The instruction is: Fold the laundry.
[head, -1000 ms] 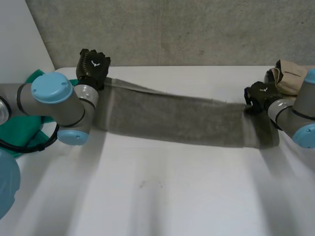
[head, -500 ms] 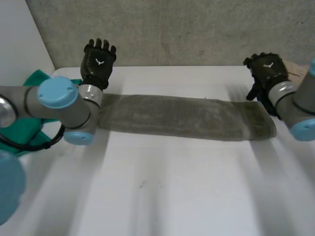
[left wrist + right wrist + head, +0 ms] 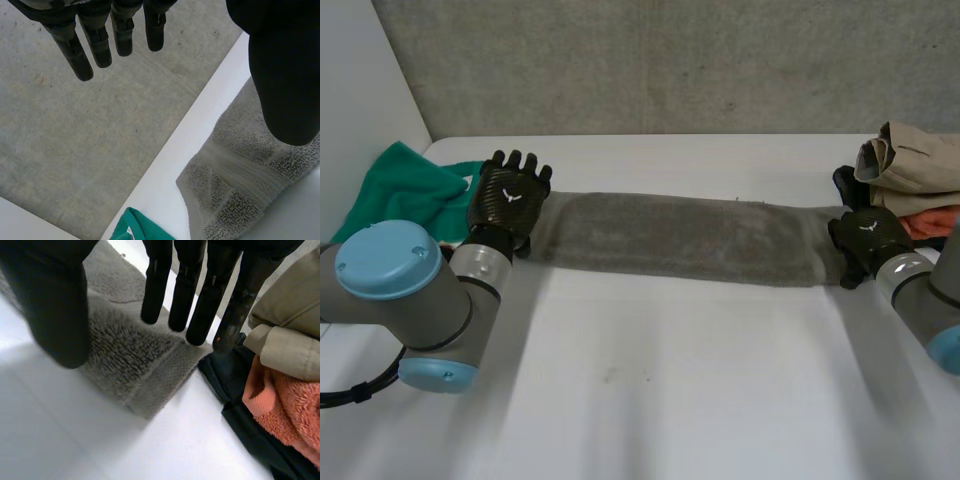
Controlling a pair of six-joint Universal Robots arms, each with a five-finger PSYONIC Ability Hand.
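- Laundry on the white table (image 3: 650,390): we see the grey towel (image 3: 690,238) lying folded into one long, narrow band across the far part of the tabletop, with a robot hand at each end.
- At the band's left end we find the left hand (image 3: 510,197), back upward and fingers pointing toward the concrete wall (image 3: 670,60). The left arm (image 3: 395,290) reaches in from the near left corner, its light-blue cap toward us.
- From the left wrist we see that hand spread and holding nothing. Its fingers (image 3: 117,35) are straight, reaching toward the table's far edge, and its thumb hangs over the towel's end. We cannot tell whether the hand touches the cloth.
- At the right end sits the right hand (image 3: 865,240), knuckles up, on the right arm (image 3: 920,300), which enters from the near right.
- The right wrist camera shows this hand relaxed too. Its fingers (image 3: 190,290) are straight, their tips over the towel's end edge, and its thumb is held well apart on the near side. Nothing is pinched, and we cannot make out contact.
- Just beside the towel's right end we note a pile: a beige garment (image 3: 910,160) on top, an orange cloth (image 3: 285,405) under it, and a black cloth (image 3: 240,390) lowest, nearest the towel's corner.
- A green cloth (image 3: 405,185) lies bunched at the table's left edge, near the left hand, with a strip of bare table between it and the towel.
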